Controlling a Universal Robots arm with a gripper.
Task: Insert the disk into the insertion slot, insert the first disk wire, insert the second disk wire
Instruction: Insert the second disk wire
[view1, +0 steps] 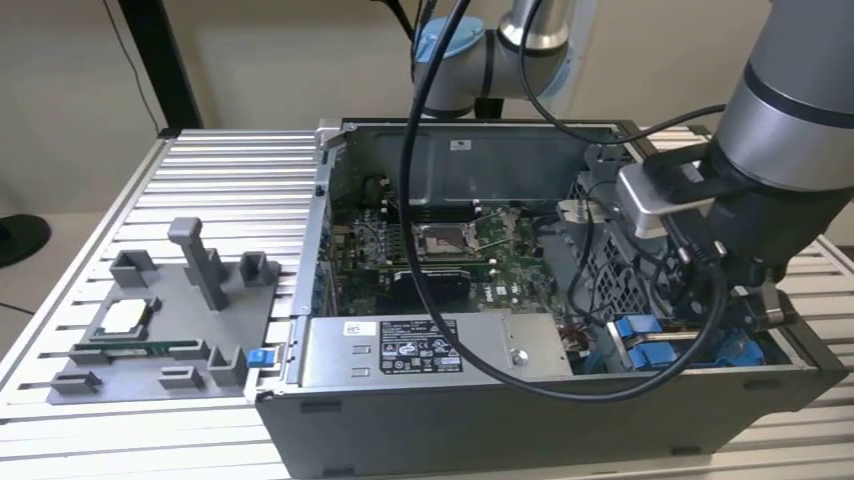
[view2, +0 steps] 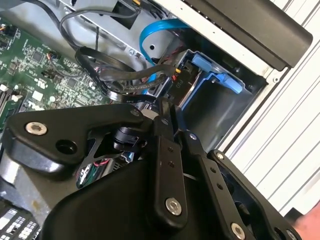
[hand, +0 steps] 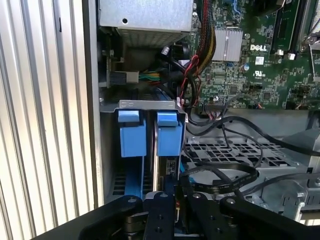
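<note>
The disk (hand: 168, 169) stands edge-on in the insertion slot (hand: 145, 104), under the blue handle of its carrier (hand: 167, 131). In the second wrist view the disk (view2: 186, 89) is a dark block inside its blue carrier (view2: 216, 75). My gripper (view2: 162, 107) hangs just above the disk's end with its black fingers (view2: 169, 165) drawn together on the connector of a flat black disk wire (view2: 112, 75). That wire (hand: 227, 181) loops from the drive cage to my gripper (hand: 176, 194). In the exterior view the blue carriers (view1: 641, 335) sit in the case's corner at the exterior view's right.
A second blue carrier (hand: 132, 132) stands beside the disk. A blue cable (view2: 152, 32) curves above the bay. The grey power-supply box (view1: 400, 350), motherboard (view1: 441, 250) and case wall (view2: 240, 25) hem in the corner. A grey fixture (view1: 174, 320) lies on the ribbed table.
</note>
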